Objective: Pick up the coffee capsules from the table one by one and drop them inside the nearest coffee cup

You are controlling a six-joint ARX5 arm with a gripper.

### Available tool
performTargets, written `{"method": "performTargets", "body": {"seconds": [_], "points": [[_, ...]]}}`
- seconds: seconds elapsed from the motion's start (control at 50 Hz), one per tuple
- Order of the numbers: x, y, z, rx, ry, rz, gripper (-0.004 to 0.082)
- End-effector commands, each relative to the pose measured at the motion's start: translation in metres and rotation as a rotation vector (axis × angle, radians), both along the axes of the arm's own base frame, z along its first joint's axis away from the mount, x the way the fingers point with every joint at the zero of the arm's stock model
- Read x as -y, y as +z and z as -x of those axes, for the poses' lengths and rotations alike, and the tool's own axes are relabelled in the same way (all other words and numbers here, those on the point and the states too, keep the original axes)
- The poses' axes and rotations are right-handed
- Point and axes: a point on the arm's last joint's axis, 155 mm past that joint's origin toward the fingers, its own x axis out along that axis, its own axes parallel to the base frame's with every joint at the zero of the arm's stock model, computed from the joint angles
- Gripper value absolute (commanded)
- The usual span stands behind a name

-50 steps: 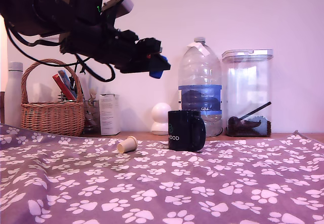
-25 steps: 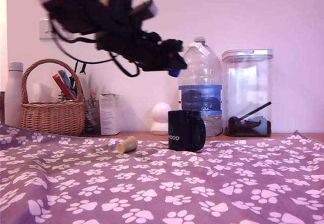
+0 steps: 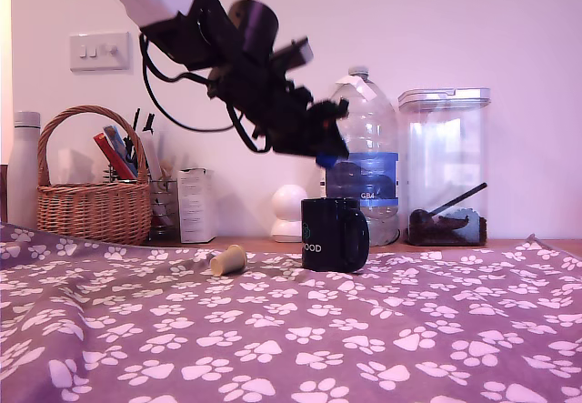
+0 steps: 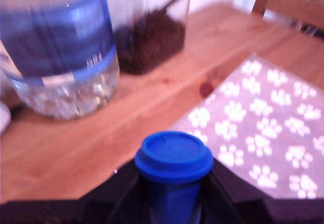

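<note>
The gripper [image 3: 324, 148] hangs in the air, angled downward, with its jaws clamped on the blue capsule [image 4: 173, 157]. In the wrist view the capsule's round flanged end faces outward, with a black finger [image 4: 119, 189] pressed against each side of its body. In the exterior view the capsule shows as a small blue spot at the gripper's tip, directly above the black mug [image 3: 335, 234] and clear of its rim.

The mug stands upright on the table [image 3: 382, 348], on the purple paw-print cloth, below the gripper. The beige capsule [image 3: 227, 260] lies on its side on the cloth, lower than the gripper and off towards the exterior view's left, apart from the mug.

Just behind the gripper's tip stands a large clear water bottle [image 3: 361, 153] with a blue label, and beyond it a clear container [image 3: 446, 166] holding something dark. Both sit on the wooden strip at the back of the table.
</note>
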Motion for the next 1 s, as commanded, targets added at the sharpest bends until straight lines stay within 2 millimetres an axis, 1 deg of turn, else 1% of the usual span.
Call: {"method": "performTargets", "body": {"seconds": [0.0, 0.16, 0.82, 0.88, 0.98], "points": [[0.002, -0.026, -0.001, -0.032, -0.001, -0.027, 0.0219], [-0.002, -0.042, -0.002, -0.06, 0.005, -0.049, 0.0219], [-0.008, -0.042, -0.008, -0.041, 0.023, -0.069, 0.0224], [-0.009, -0.041, -0.009, -0.037, 0.024, -0.066, 0.027], [-0.009, -0.039, -0.011, -0.027, 0.025, -0.061, 0.0465]]}}
